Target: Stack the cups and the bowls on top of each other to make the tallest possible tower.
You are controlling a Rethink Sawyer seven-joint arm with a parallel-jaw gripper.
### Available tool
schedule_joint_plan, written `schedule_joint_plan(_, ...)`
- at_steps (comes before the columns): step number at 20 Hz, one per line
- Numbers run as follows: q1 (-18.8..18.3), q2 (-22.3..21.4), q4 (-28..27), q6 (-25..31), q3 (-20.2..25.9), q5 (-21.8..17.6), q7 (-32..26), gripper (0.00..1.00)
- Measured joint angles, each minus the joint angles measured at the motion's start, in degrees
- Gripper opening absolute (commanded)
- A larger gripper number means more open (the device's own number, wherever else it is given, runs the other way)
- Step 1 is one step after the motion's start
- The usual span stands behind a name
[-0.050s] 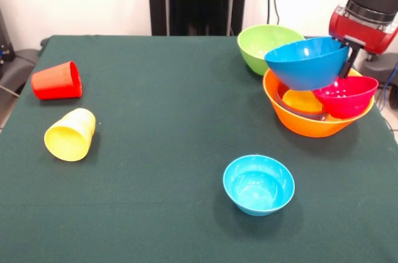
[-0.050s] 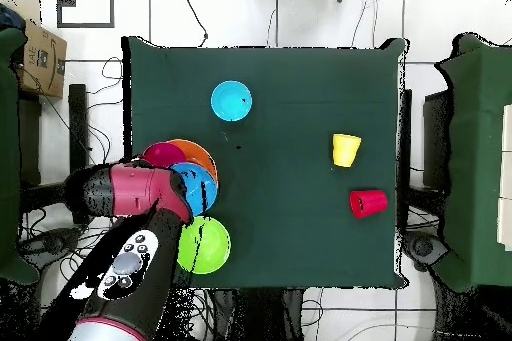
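Observation:
My gripper (image 1: 349,58) is shut on the right rim of a medium blue bowl (image 1: 306,63), which hangs tilted over the tower (image 1: 311,125). The tower is a large yellow-orange bowl with a crimson bowl (image 1: 346,97) leaning inside it and a small dark-rimmed bowl with an orange inside (image 1: 303,101). A lime green bowl (image 1: 266,44) stands just behind it. Alone near the front sits a small light-blue bowl (image 1: 259,184). At the left, a red cup (image 1: 57,81) and a yellow cup (image 1: 69,134) lie on their sides. From overhead the arm (image 2: 130,193) covers part of the blue bowl (image 2: 201,186).
The dark green table (image 1: 161,120) ends close to the right of the tower. Cables and a dark stand are behind the far edge. Overhead, a cardboard box (image 2: 38,57) sits off the table's left side.

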Motion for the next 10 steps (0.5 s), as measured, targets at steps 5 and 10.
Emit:
schedule_joint_plan(5, 0.7, 0.0, 0.0, 0.0, -0.5, 0.6, 0.0, 0.0)
schedule_joint_plan(10, 1.0, 0.0, 0.0, 0.0, -0.7, 1.0, 0.0, 0.0)
